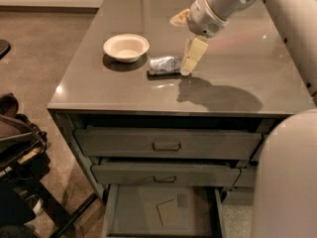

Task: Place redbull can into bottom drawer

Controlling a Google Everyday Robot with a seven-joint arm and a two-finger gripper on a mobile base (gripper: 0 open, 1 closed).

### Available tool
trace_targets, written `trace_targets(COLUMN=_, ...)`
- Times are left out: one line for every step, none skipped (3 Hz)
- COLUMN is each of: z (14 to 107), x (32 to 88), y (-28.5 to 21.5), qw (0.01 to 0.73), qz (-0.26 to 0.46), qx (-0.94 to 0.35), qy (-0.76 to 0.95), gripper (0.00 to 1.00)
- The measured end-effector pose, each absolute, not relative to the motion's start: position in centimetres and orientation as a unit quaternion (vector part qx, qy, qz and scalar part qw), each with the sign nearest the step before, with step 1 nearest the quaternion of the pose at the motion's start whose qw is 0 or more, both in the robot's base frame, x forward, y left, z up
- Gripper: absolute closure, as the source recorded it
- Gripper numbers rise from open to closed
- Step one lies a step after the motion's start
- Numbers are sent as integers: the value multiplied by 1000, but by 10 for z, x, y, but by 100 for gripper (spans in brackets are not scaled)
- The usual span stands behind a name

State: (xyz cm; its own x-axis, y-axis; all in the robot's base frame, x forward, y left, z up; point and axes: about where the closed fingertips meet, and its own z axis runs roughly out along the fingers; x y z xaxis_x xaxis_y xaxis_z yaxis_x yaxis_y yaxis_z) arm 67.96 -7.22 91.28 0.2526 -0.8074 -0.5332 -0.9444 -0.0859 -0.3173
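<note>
The redbull can (165, 65) lies on its side on the grey countertop (119, 90), just right of the cream bowl (126, 47). My gripper (181, 45) hangs over the can's right end, open. One cream finger (193, 56) reaches down in front of the can's right end and covers it. The other finger (179, 18) is spread out behind. I cannot tell whether the lower finger touches the can. The bottom drawer (130, 202) is pulled open below, with a tan square patch (169, 212) on its floor.
Two shut drawers with bar handles (166, 146) sit above the open one. A black frame and bag (17, 162) stand on the floor at the left. My own pale body (287, 182) fills the lower right and hides the neighbouring drawers.
</note>
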Motion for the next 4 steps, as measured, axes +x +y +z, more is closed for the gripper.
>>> trace_targets(z=889, x=688, y=-47, qw=287, qz=145, qx=-739, qy=592, gripper=0)
trace_targets(z=869, x=692, y=-33, qw=271, qz=165, qx=-743, qy=590, gripper=0)
trace_targets(z=855, x=693, y=-31, qw=268, qz=165, qx=-743, qy=590, gripper=0)
trace_targets(z=854, x=693, y=-30, qw=267, qz=166, qx=-743, qy=590, gripper=18)
